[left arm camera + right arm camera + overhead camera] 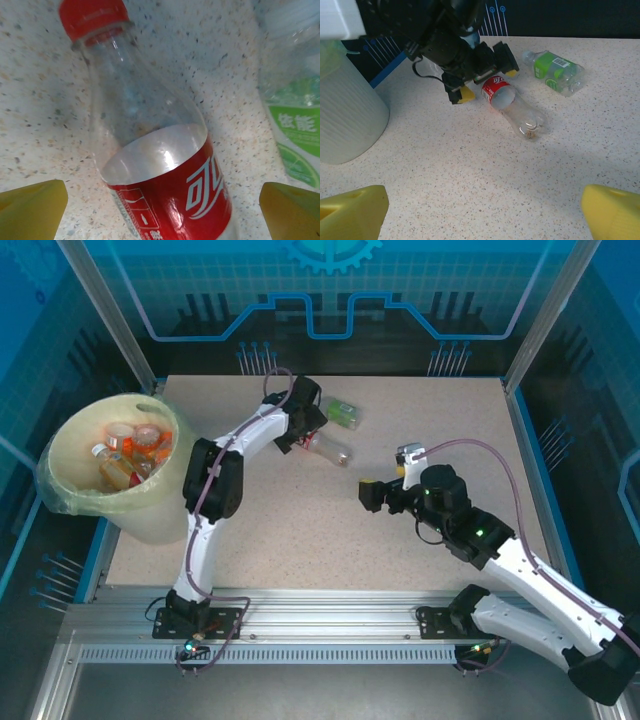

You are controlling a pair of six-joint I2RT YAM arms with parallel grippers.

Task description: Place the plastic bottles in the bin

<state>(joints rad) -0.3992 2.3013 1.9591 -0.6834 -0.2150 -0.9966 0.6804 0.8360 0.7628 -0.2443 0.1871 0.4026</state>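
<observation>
The left claw (162, 207) is spread wide open with the red bottle (165, 165) laid flat between its fingers (32, 207) — label end inside, cap pointing away, nothing pinched. A green bottle (295, 115) is seen just past the right finger, and the bin (150, 515), loaded with bottles (130, 455), is set well to the left of the claw. The right claw (482, 210) is held wide open too — both loose bottles ahead of it.

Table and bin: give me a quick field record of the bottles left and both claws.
left claw: open, straddling red-label bottle, not gripping
right claw: open, empty, over table
green-label bottle: lying beside the red one, apart
bottles on table: two
bin: left edge, several bottles inside
</observation>
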